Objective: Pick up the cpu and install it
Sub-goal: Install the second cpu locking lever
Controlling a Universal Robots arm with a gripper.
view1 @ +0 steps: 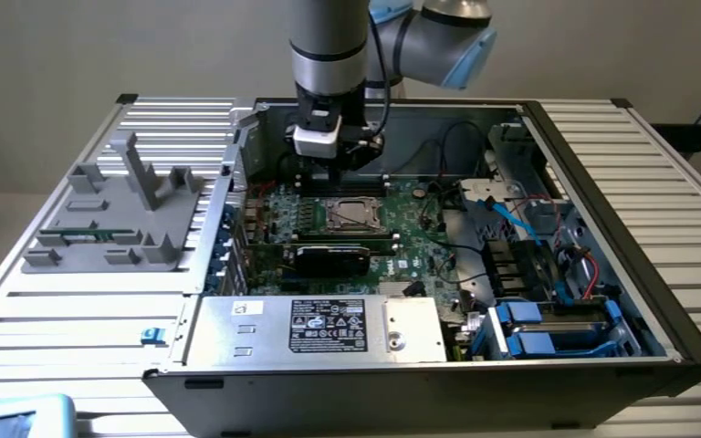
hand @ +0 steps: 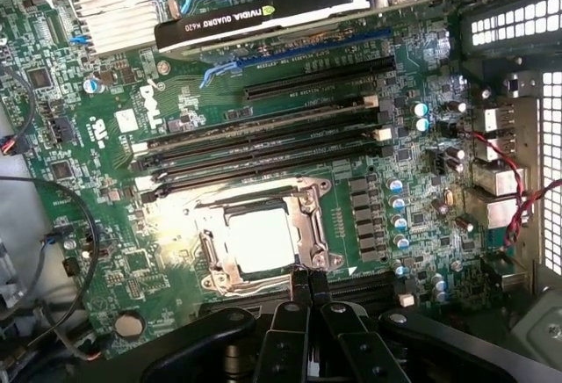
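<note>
We see the fingers (hand: pixel 309 285) pressed fully together, their two dark tips meeting with nothing between them. They hover just at the edge of the metal socket frame (hand: pixel 263 235) on the motherboard (hand: pixel 114 137), close to it, though we cannot tell whether they touch it. The cpu (hand: pixel 261 239) lies flat inside that frame, its pale metal top catching a bright glare.

In the exterior view the arm (view1: pixel 326 46) comes straight down into the open computer case (view1: pixel 594 182), its silver tube upright and a blue-grey elbow joint (view1: pixel 448 41) bent off toward the exterior view's right. The wrist with its white block (view1: pixel 318 141) hangs over the far part of the board, just beyond the socket (view1: pixel 350 214).

The case sits on a ribbed metal counter (view1: pixel 70 310). Inside it we find the green motherboard, a black graphics card (hand: pixel 263 14) standing in a slot near the socket, rows of black memory slots (hand: pixel 263 141) between the card and the socket, and a finned heatsink (hand: pixel 110 1). A silver power supply box (view1: pixel 314 328) with a black label fills the near edge of the case, and blue drive carriers (view1: pixel 546 333) sit at the near corner on the exterior view's right. On the counter beside the case, toward the exterior view's left, stands a grey plastic fixture (view1: pixel 120 214).
</note>
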